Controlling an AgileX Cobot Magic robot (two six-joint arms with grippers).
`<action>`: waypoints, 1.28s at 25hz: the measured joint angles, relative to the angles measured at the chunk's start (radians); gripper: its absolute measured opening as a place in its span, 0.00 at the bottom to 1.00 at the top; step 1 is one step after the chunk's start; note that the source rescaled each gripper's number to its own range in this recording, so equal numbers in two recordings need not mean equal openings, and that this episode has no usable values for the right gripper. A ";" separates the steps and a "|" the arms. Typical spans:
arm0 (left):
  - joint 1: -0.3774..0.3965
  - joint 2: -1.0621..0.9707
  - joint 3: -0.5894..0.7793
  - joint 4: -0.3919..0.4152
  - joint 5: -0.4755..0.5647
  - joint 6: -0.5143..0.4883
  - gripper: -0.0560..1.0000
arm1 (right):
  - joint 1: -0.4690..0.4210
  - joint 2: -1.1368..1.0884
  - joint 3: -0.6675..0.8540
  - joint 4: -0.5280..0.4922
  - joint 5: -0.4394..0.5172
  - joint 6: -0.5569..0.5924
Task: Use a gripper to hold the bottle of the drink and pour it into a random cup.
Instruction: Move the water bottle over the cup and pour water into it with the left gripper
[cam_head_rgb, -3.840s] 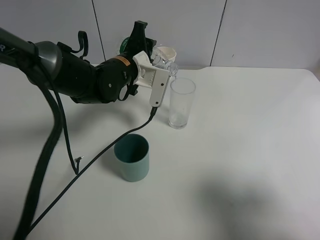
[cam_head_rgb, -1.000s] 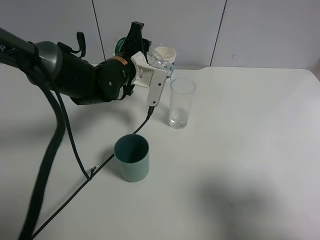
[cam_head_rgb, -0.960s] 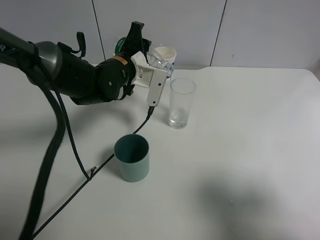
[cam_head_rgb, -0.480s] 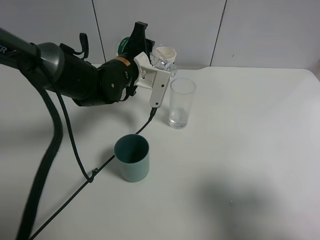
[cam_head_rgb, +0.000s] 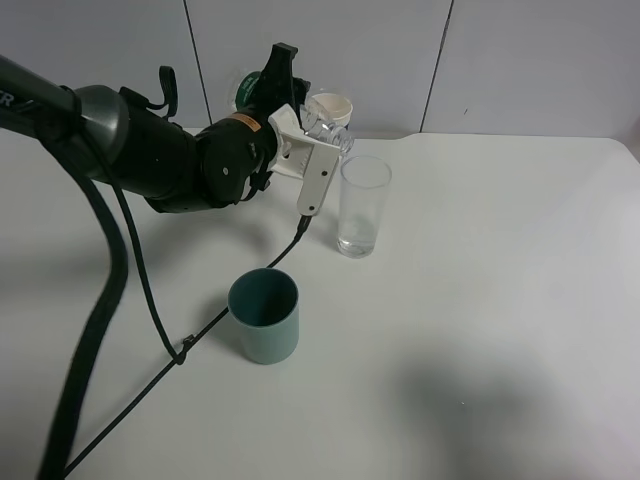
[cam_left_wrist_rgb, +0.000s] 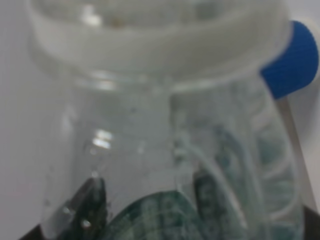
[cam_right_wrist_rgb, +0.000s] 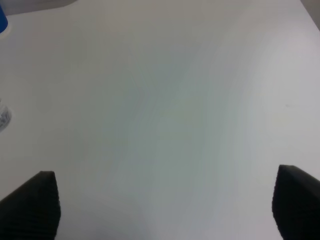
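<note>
My left gripper (cam_head_rgb: 306, 140) is shut on the bottle of the drink (cam_head_rgb: 334, 132), a small clear bottle with no cap. It holds the bottle tilted, with the mouth close to the rim of the tall clear cup (cam_head_rgb: 361, 205), on the cup's left. In the left wrist view the bottle (cam_left_wrist_rgb: 165, 130) fills the frame, with its dark green label (cam_left_wrist_rgb: 160, 217) at the bottom. My right gripper (cam_right_wrist_rgb: 162, 210) is open and empty over bare white table; it is out of the exterior view.
A short teal cup (cam_head_rgb: 264, 315) stands in front of the glass, to the left. A white cup stands by the back wall, and something blue shows in the left wrist view (cam_left_wrist_rgb: 292, 60). A black cable (cam_head_rgb: 190, 340) trails across the table.
In the last second my left gripper has stayed still with the bottle, keeping its mouth near the glass rim. The cups have not moved.
</note>
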 joint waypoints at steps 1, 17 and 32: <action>0.000 0.000 0.000 0.000 0.000 0.000 0.08 | 0.000 0.000 0.000 0.000 0.000 0.000; 0.000 0.000 0.000 0.000 -0.001 0.042 0.08 | 0.000 0.000 0.000 0.000 0.000 0.000; 0.000 0.000 0.000 0.002 -0.009 0.084 0.08 | 0.000 0.000 0.000 0.000 0.000 0.000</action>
